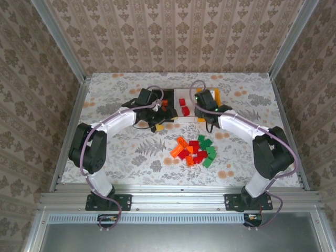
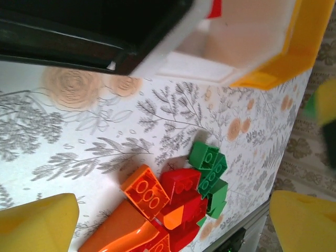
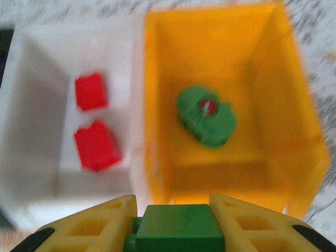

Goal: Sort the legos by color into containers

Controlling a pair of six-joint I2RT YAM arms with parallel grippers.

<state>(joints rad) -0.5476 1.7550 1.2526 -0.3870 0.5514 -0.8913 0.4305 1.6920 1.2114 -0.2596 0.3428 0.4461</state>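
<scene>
Top view: Three bins stand side by side at the table's (image 1: 121, 152) far centre: the black bin (image 1: 169, 98), the white bin (image 1: 178, 107) and the yellow bin (image 1: 217, 97). The unsorted pile (image 1: 194, 150) lies nearer the arm bases. The left gripper (image 1: 155, 118) is at the black bin and the right gripper (image 1: 203, 107) at the yellow bin.

Left wrist: The left gripper (image 2: 168, 223) is spread wide and empty at the black bin's near edge.

Right wrist: The right gripper (image 3: 178, 226) clamps a green brick (image 3: 178, 228) over the yellow bin's (image 3: 299, 105) near wall, close to the wall shared with the white bin (image 3: 31, 105), which holds two red bricks (image 3: 97, 146). A green piece (image 3: 205, 116) already lies in the yellow bin. The brick's visible face spans finger to finger, parallel to that near wall. Its true long axis and stud direction cannot be told.

Procedure: advance to bin centre, lower, then release, so the brick cannot bounce off the rim.
</scene>
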